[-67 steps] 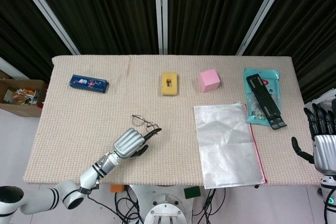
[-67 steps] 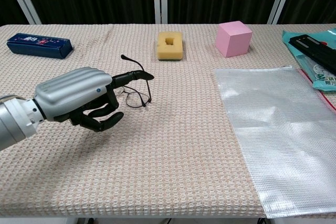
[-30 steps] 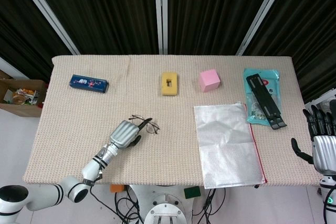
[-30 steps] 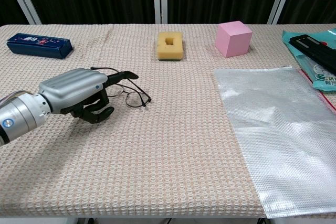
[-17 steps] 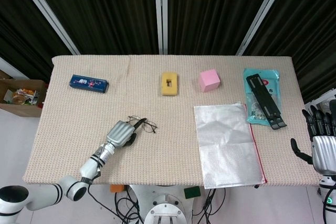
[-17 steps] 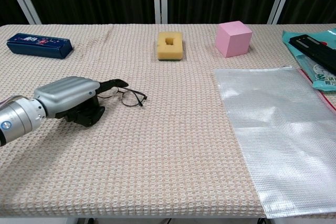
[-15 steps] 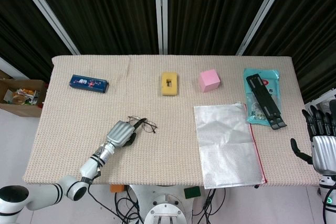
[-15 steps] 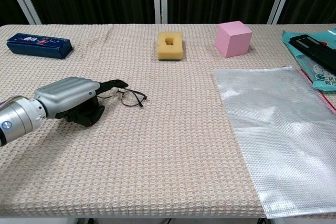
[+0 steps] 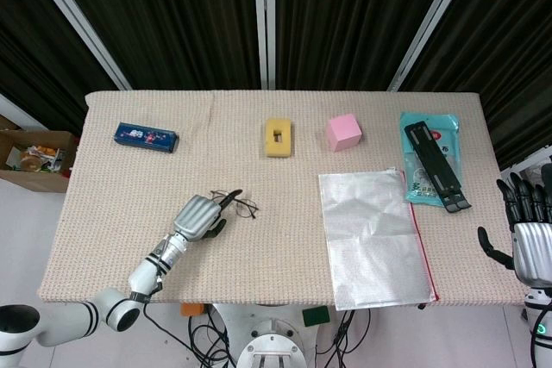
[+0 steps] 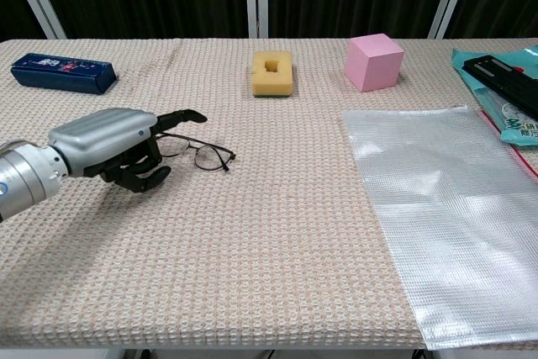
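The glasses (image 10: 202, 151) lie flat on the woven table cover (image 10: 277, 233), left of centre and well inside its near edge, with the left hand (image 10: 109, 147) just beside them, fingers loosely parted and holding nothing. Any grip would do best taken lightly on the thin frame, not the lenses. Bare cloth lies between them and the clear pouch (image 10: 445, 208); the right hand (image 9: 528, 243) hangs released off the right edge.
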{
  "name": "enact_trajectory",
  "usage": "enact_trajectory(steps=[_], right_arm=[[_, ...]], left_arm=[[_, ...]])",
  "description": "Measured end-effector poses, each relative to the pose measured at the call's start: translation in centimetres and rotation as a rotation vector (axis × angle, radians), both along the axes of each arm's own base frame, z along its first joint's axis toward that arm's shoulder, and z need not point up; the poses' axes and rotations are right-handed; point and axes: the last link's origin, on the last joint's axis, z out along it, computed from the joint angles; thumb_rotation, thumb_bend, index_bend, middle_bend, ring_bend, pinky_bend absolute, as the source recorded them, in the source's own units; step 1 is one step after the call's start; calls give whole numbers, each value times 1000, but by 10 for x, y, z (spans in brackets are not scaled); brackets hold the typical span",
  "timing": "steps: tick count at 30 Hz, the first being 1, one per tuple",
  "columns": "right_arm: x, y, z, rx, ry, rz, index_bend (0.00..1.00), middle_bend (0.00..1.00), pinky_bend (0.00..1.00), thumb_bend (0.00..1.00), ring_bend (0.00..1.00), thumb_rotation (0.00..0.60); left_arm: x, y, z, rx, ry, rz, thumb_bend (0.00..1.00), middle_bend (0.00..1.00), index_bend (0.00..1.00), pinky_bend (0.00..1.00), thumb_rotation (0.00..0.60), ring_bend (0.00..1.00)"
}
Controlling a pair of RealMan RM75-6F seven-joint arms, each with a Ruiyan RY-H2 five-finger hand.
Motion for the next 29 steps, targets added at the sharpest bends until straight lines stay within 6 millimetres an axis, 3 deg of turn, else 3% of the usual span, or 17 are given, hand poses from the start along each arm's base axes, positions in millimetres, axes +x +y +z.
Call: enact_trajectory(steps=[6, 10, 14, 15, 17, 18, 19, 20, 23, 29], right_arm=[[-2, 1, 0, 2, 2, -2, 0, 0, 0, 407, 0, 535], [-7, 3, -1, 12, 13, -16, 0, 0, 0, 411, 0, 535], [-16, 6, -4, 22, 31, -43, 0, 0, 0, 409, 0, 536], [-18, 7, -5, 25, 36, -52, 0, 0, 0, 407, 0, 536], [-22, 8, -7, 27, 47, -66, 0, 0, 0, 400, 0, 536], [-24, 9, -8, 26, 55, -73, 0, 0, 0, 393, 0, 536], [-25, 10, -9, 26, 65, -79, 0, 0, 0, 386, 0, 536], [-27, 12, -10, 30, 76, -87, 0, 0, 0, 382, 0, 536], [-34, 17, -15, 65, 98, -124, 0, 0, 0, 375, 0, 535], [-42, 27, -20, 97, 127, -170, 0, 0, 0, 374, 0, 537]], left_arm=[[-2, -5, 51, 144, -25, -39, 479, 898, 105, 945, 600, 886], [-28, -18, 108, 301, 6, -5, 458, 889, 171, 936, 600, 878], [-63, -46, 158, 412, 82, 67, 238, 784, 237, 868, 600, 771], [-71, -54, 168, 423, 103, 87, 177, 695, 235, 821, 569, 679], [-89, -76, 185, 423, 162, 142, 97, 373, 185, 646, 308, 347], [-95, -84, 190, 414, 186, 169, 68, 180, 137, 507, 134, 157], [-100, -93, 196, 399, 210, 205, 49, 49, 98, 395, 24, 37], [-103, -98, 200, 387, 220, 232, 39, 2, 79, 330, 1, 1], [-105, -115, 211, 359, 223, 308, 19, 0, 75, 249, 0, 0], [-112, -135, 220, 363, 239, 305, 6, 0, 72, 163, 0, 0]])
